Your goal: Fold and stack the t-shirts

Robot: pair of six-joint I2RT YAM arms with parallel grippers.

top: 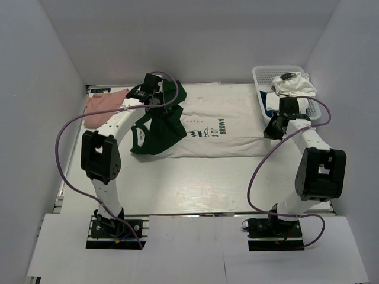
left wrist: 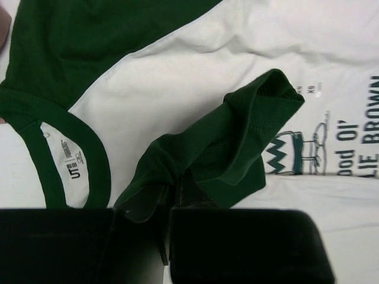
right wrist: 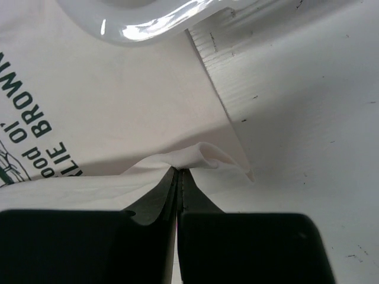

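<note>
Both clenched on one t-shirt (top: 225, 127): left tool (left wrist: 169, 196) pinching its green sleeve (left wrist: 237, 142), right tool (right wrist: 178, 175) its hem (right wrist: 207, 155).

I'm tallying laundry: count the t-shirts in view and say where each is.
4. The printed shirt lies spread mid-table; a pink shirt sits far left; a white shirt drapes over the basket; a blue shirt shows inside it. More may hide underneath.

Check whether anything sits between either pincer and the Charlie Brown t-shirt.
Nothing visible does. The left pincer is shut on the green sleeve of the Charlie Brown t-shirt, the right pincer on its white hem corner. The basket stands beside, not between.
</note>
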